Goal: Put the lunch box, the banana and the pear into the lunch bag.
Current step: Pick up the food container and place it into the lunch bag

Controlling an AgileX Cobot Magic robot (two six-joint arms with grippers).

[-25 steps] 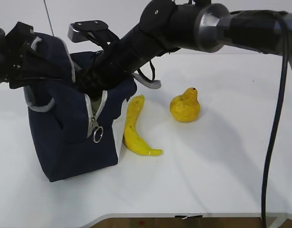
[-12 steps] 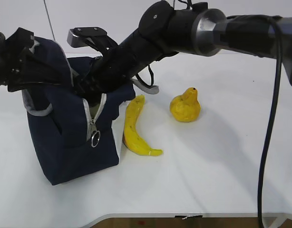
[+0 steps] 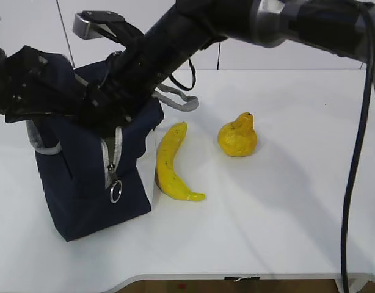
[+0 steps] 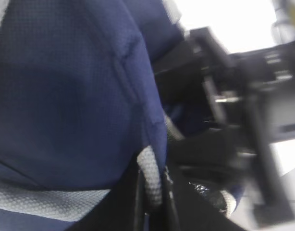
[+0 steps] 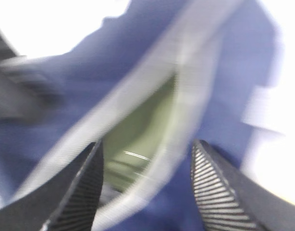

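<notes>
The navy lunch bag (image 3: 83, 177) stands at the left with its top unzipped and the ring pull (image 3: 115, 192) hanging down its front. My left gripper (image 4: 151, 199) is shut on the bag's grey-trimmed rim (image 4: 150, 178), holding the mouth apart. My right gripper (image 5: 147, 144) is open just above the mouth with nothing between its ribbed fingers (image 5: 219, 192). Below it, blurred, the pale green lid of the lunch box (image 5: 138, 130) lies inside the bag. The banana (image 3: 169, 165) lies on the table beside the bag, and the pear (image 3: 237, 135) sits right of it.
The right arm (image 3: 175, 43) slants down from the upper right across the bag's grey handle (image 3: 178, 97). The white table (image 3: 285, 207) stretches right of the fruit, with its front edge (image 3: 236, 278) near the bottom. A black cable (image 3: 352, 183) hangs at the far right.
My right gripper has risen out of the bag's mouth and its jaws have widened. The bag has settled more upright, with its ring pull lower. The fruit has barely moved.
</notes>
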